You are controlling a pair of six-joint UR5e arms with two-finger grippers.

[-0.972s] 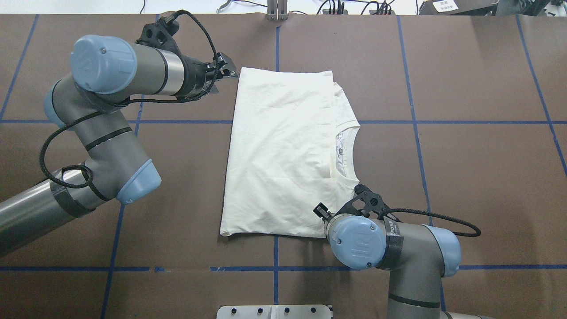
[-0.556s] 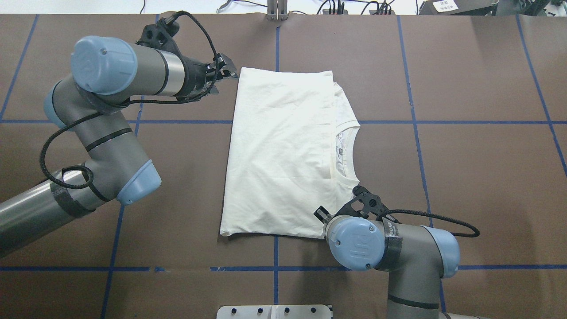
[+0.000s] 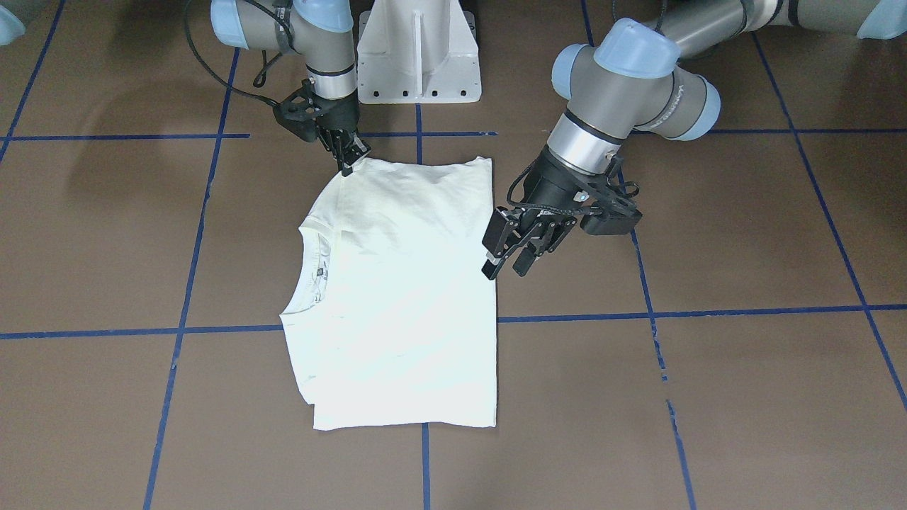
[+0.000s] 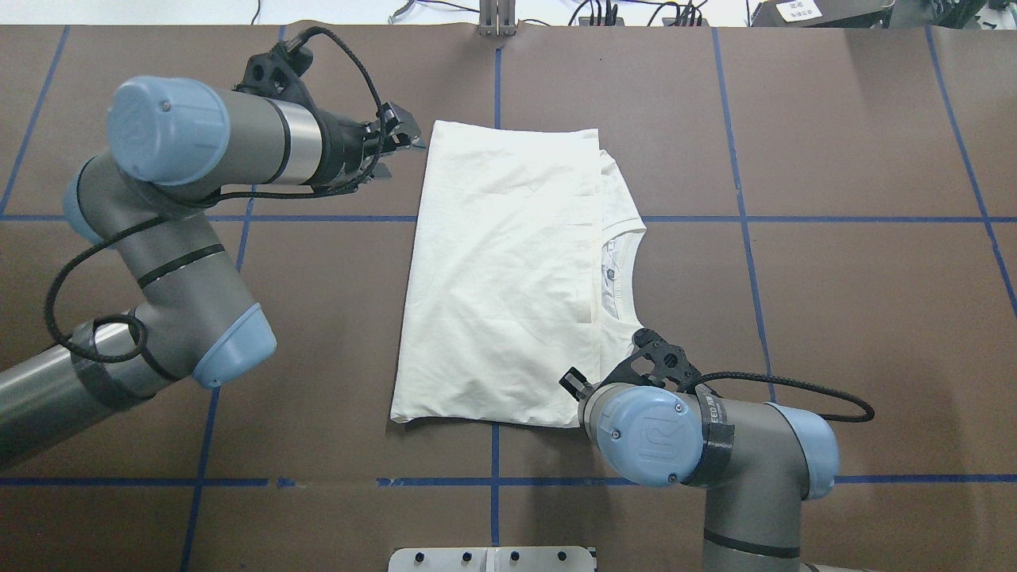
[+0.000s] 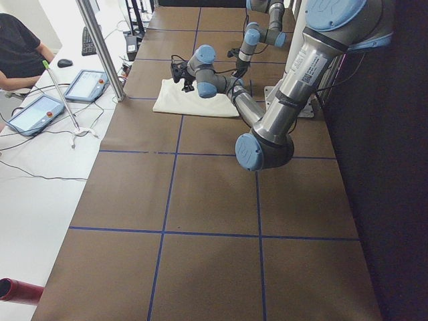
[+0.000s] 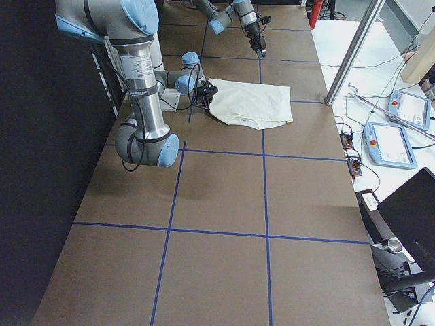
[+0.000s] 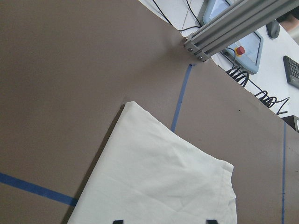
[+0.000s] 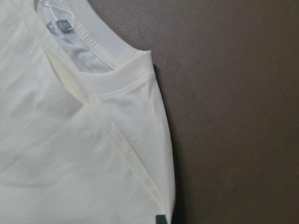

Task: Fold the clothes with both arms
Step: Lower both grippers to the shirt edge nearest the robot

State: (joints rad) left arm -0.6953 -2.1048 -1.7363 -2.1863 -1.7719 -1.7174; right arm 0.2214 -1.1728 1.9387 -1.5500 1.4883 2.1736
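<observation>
One cream T-shirt (image 4: 500, 270), folded flat, lightly creased

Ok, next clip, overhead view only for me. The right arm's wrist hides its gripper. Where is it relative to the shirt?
Observer: The front view shows the right gripper pointing down at the shirt's collar-side corner nearest the robot; a grip I cannot confirm.
Operator: Is the other one open?
Observer: Yes. The left gripper's wrist camera shows its fingertips wide apart above the shirt.
Operator: Anyone nearby?
Observer: The left side view shows a person seated off the table's operator side.
</observation>
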